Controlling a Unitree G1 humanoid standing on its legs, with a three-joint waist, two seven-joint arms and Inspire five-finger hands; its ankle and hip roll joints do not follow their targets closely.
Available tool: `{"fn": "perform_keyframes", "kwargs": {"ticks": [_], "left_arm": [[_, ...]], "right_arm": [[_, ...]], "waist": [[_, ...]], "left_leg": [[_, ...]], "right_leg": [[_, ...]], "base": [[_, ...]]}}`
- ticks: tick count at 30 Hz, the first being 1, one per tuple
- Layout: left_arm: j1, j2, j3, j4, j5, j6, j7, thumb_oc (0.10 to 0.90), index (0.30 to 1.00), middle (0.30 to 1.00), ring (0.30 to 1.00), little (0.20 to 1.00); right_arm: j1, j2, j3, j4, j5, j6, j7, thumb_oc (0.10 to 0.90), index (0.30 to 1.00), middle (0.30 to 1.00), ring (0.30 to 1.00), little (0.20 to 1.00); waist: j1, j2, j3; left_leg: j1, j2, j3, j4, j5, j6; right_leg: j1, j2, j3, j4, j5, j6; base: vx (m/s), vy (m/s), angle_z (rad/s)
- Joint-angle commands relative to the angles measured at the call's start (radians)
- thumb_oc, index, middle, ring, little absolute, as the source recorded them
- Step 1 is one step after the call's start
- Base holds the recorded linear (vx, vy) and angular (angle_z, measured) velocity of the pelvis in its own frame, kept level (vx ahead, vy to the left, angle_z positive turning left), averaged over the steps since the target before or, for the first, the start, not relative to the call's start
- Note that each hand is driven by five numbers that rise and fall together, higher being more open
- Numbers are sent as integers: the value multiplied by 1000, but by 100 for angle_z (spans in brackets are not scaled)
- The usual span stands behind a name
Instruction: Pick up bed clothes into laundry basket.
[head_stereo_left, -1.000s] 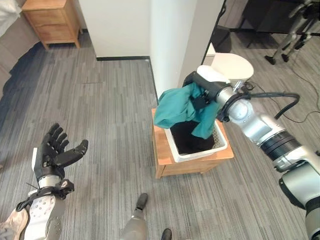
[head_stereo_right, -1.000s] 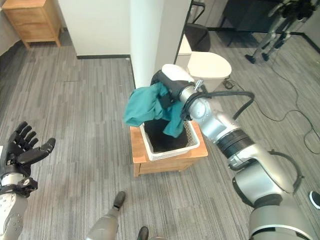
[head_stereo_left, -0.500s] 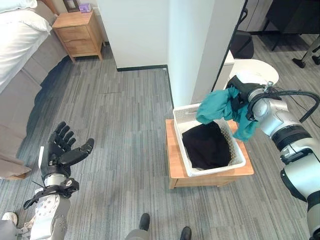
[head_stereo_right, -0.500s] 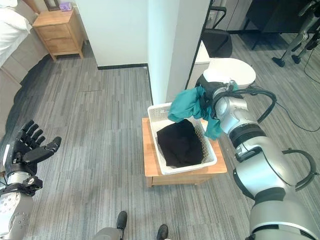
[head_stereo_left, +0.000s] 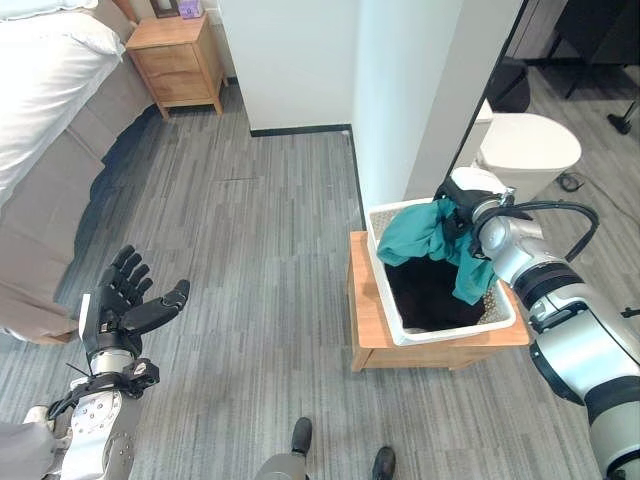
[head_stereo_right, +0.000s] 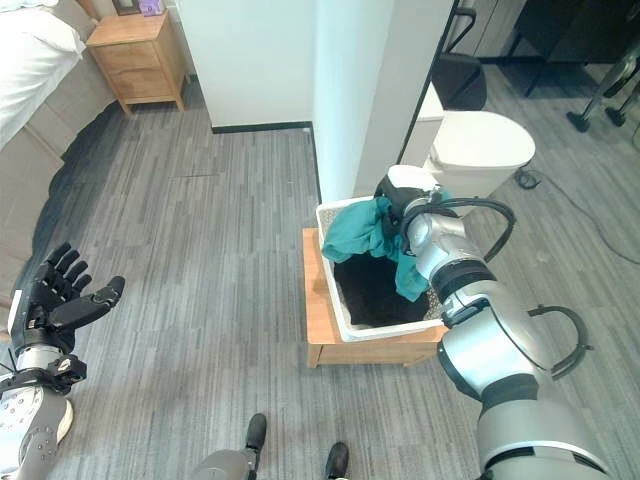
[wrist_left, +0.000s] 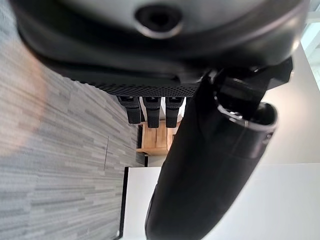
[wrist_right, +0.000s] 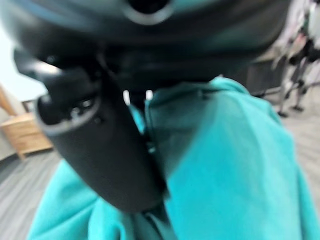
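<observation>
Gripping teal garment (head_stereo_left: 430, 238), right hand (head_stereo_left: 462, 200), over basket (head_stereo_left: 400, 322)

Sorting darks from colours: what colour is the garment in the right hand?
Teal garment, held by the right hand; clearest in the left eye view.

We see soft matt teal cloth garment (head_stereo_left: 432, 235), crumpled, over white perforated plastic laundry basket (head_stereo_left: 400, 322). Inside it, matt black fabric (head_stereo_left: 432, 295). Basket sits on smooth light wooden stand (head_stereo_left: 365, 325). Grey striped carpet floor (head_stereo_left: 260, 250), matt.
</observation>
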Motion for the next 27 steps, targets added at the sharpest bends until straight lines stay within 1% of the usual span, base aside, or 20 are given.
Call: {"fn": "perform_keyframes", "kwargs": {"ticks": [1,2,6,7,8,13,14,16,19,24,27], "left_arm": [[-61,99,-23,-98,16,-99,3,800,900,900,900,900],[-63,107,-19,-99,15,-100,3,800,900,900,900,900],[-59,113,-10,-94,8,-105,5,800,900,900,900,900],[-60,112,-11,-93,8,-105,5,800,900,900,900,900],[-64,114,-13,-88,9,-107,7,800,900,900,900,900],[-56,105,-19,-71,-3,-112,-3,800,900,900,900,900],[-56,105,-19,-71,-3,-112,-3,800,900,900,900,900],[-49,103,-13,-54,-8,-116,-7,800,900,900,900,900],[-47,101,-16,-48,-10,-115,-10,800,900,900,900,900],[-54,100,-23,-40,-10,-115,-12,800,900,900,900,900],[-66,104,-31,-40,-10,-119,-12,800,900,900,900,900]], "right_arm": [[-101,-9,54,7,-33,-8,-64,400,300,300,300,300],[-95,3,47,37,-35,-4,-61,400,300,300,300,300],[-117,-5,52,83,-40,3,-58,400,300,300,300,300],[-118,-5,53,84,-40,3,-58,400,300,300,300,300],[-139,-17,53,107,-38,6,-65,400,300,300,300,300],[-198,-68,83,131,-52,6,-76,400,300,300,300,300],[-198,-68,83,131,-52,6,-76,400,300,300,300,300],[-228,-120,101,127,-58,5,-84,400,300,300,300,300],[-238,-143,99,127,-50,9,-94,400,300,300,300,300],[-243,-148,99,123,-40,9,-92,400,300,300,300,300],[-246,-149,105,125,-36,9,-92,400,300,300,300,300]], "waist": [[8,-26,-94],[11,-15,-88],[17,8,-84],[17,8,-85],[19,18,-85],[24,42,-85],[24,42,-85],[21,51,-84],[17,57,-80],[13,66,-75],[12,78,-69]], "left_leg": [[16,-43,-11,0,-57,-2],[4,-46,-13,0,-53,-2],[-19,-55,-14,0,-44,-3],[-21,-55,-14,0,-44,-3],[-29,-58,-16,0,-40,-5],[-38,-65,-21,0,-34,-7],[-38,-65,-21,0,-34,-7],[-42,-67,-24,0,-32,-8],[-44,-65,-21,0,-32,-8],[-50,-66,-16,0,-31,-9],[-63,-70,-15,0,-26,-9]], "right_leg": [[-35,-9,9,12,-33,26],[-47,-11,10,12,-31,27],[-68,-19,10,12,-27,29],[-69,-19,10,12,-27,29],[-77,-21,8,12,-26,29],[-82,-25,3,12,-28,30],[-82,-25,3,12,-28,30],[-84,-28,2,12,-30,30],[-89,-26,5,12,-32,30],[-98,-25,13,12,-32,29],[-112,-29,17,12,-30,28]], "base": [[-6,2,5],[-14,7,6],[-5,2,1],[0,0,0],[0,0,0],[6,2,3],[13,-2,5],[11,-6,2],[4,-4,1],[1,-3,-3],[-16,-1,-5]]}}
